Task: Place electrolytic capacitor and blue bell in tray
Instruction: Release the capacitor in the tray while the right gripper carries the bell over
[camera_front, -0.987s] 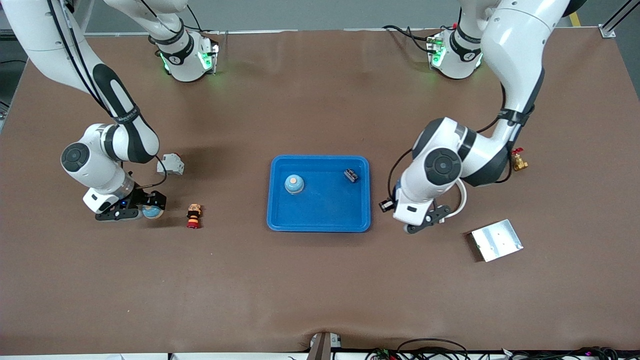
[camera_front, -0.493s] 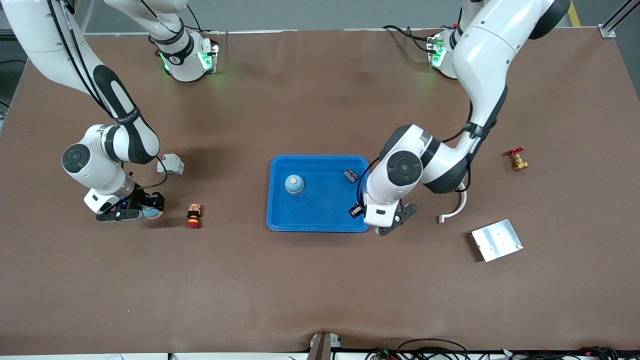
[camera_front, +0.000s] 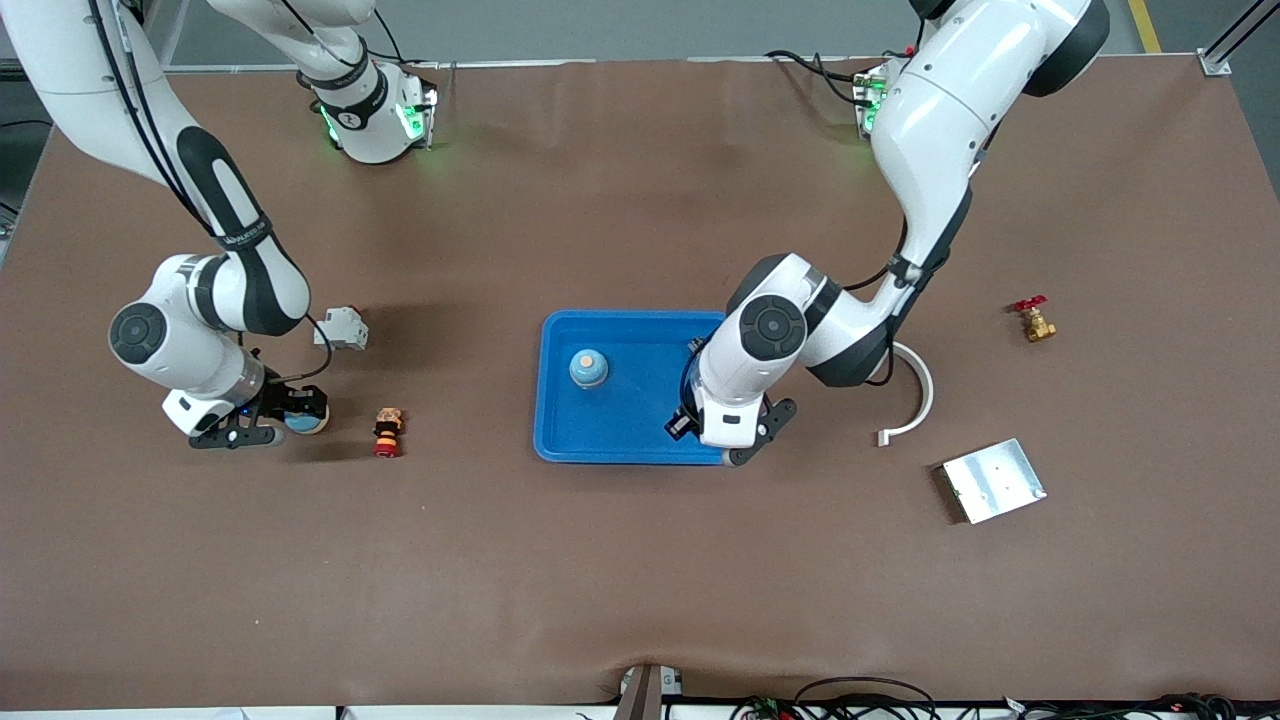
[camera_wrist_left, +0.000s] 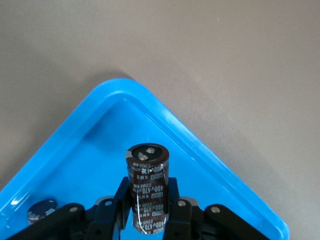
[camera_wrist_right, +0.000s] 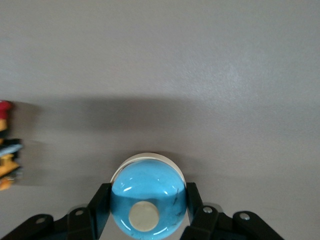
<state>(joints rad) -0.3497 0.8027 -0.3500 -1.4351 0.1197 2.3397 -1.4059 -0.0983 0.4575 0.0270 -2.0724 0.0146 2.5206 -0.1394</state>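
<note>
A: Left gripper (camera_wrist_left: 148, 220) — where is the capacitor relative to it?
B: The electrolytic capacitor (camera_wrist_left: 148, 192) stands pinched between the two fingers (camera_wrist_left: 176, 212), its terminal end facing the wrist camera. The gripper is over the blue tray (camera_front: 560, 425), above the corner nearest the front camera at the left arm's end (in the front view the wrist covers the part itself).

A: Right gripper (camera_front: 285, 420)?
B: Pressed onto a blue bell (camera_wrist_right: 148, 197); fingers contact both sides of the dome, cream button facing the wrist camera. It sits low, toward the right arm's end of the table, well apart from the tray. Whether the bell's base touches the table, cannot tell.

A: Already in the tray?
B: A second blue bell (camera_front: 588, 367) rests inside. A dark cylindrical part (camera_wrist_left: 41, 210) lies there too; in the front view the left arm hides nearly all of it.

A: Surroundings?
B: Small stacked red-and-orange piece (camera_front: 387, 431) just beside the right gripper, between it and the tray. Grey-white block (camera_front: 341, 328) farther from the camera than that gripper. At the left arm's end: white curved piece (camera_front: 925, 379), silver metal plate (camera_front: 993, 480), brass valve with red handle (camera_front: 1033, 319).
</note>
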